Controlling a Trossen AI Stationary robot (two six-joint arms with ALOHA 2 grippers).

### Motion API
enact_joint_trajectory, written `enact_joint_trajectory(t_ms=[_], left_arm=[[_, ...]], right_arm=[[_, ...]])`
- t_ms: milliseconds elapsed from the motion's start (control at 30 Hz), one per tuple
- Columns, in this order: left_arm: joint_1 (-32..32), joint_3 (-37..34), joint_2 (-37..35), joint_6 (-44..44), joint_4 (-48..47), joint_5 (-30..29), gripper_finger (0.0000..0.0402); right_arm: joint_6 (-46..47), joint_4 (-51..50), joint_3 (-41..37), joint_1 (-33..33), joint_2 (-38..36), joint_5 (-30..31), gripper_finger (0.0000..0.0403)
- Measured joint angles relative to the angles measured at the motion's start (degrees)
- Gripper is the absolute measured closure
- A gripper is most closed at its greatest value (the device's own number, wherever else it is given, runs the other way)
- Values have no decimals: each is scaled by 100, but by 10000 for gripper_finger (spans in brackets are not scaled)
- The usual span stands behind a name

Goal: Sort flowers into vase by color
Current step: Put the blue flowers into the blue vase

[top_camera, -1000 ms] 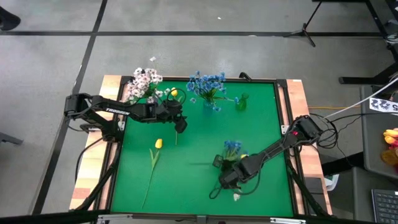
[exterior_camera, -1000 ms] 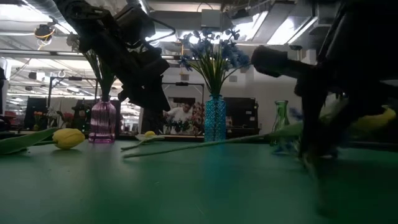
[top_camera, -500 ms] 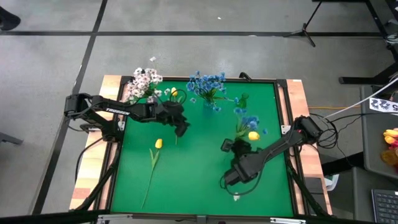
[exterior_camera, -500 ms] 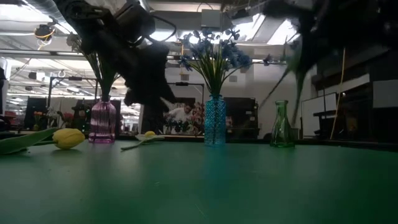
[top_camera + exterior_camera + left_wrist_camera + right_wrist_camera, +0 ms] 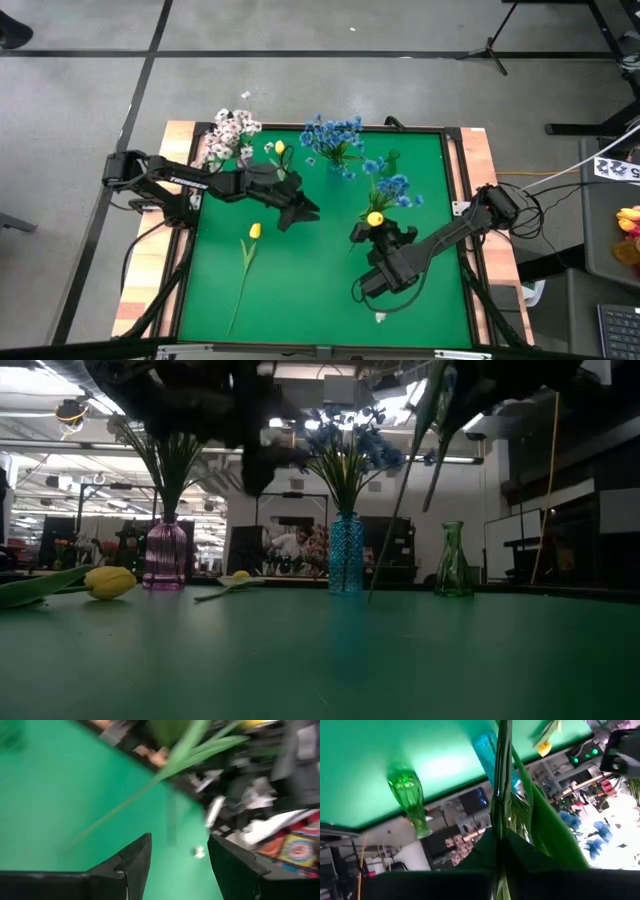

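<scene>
My right gripper [image 5: 372, 232] is shut on a blue flower [image 5: 396, 187] and a yellow flower [image 5: 375, 218], held up over the mat's right middle. Their stalks [image 5: 400, 490] hang down, clear of the table. My left gripper [image 5: 304, 212] hovers open at mid-table with nothing between its fingers [image 5: 135, 862]. One yellow tulip [image 5: 255, 231] lies flat on the mat; another [image 5: 280, 148] lies by the pink vase [image 5: 165, 555] of white flowers. The blue vase [image 5: 346, 555] holds blue flowers. The green vase [image 5: 453, 560] holds no flowers. My right gripper pinches the green stalks [image 5: 501, 815] of the blue and the yellow flower together between its two fingers, close below the blooms. The fingers slant down and lie roughly along the stalks. Both flowers are lifted clear, their long stalk ends [image 5: 373, 592] hanging above the mat.
The three vases stand in a row along the mat's far edge [image 5: 330, 128]. The green mat [image 5: 310, 290] is bare in the near middle. A raised black frame [image 5: 478, 150] borders the mat. A person shows in the room beyond the table [image 5: 292, 543].
My right gripper has risen from the mat near the front edge and turned, carrying the blue and yellow flowers up and toward the far edge; they lay on the table and now hang clear. My left gripper has tipped up toward level and shifted a little toward the table's right.
</scene>
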Motion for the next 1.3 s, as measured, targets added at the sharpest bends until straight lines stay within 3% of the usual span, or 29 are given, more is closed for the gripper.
enact_joint_trajectory(t_ms=[267, 467, 933, 1300], left_arm=[[-345, 0, 0, -65, 1692, 298, 210], [-402, 0, 0, -68, 2054, 303, 210], [-151, 0, -3, 231, 2039, 199, 210], [296, 4, -525, 721, 2062, 286, 210]], right_arm=[[-1492, -3, 0, -210, -2, 1633, 372], [-2560, 0, 0, -470, -1, 2954, 384], [-2482, 611, 13, -766, -30, 3295, 378], [-2505, 848, 22, -755, -42, 3298, 378]])
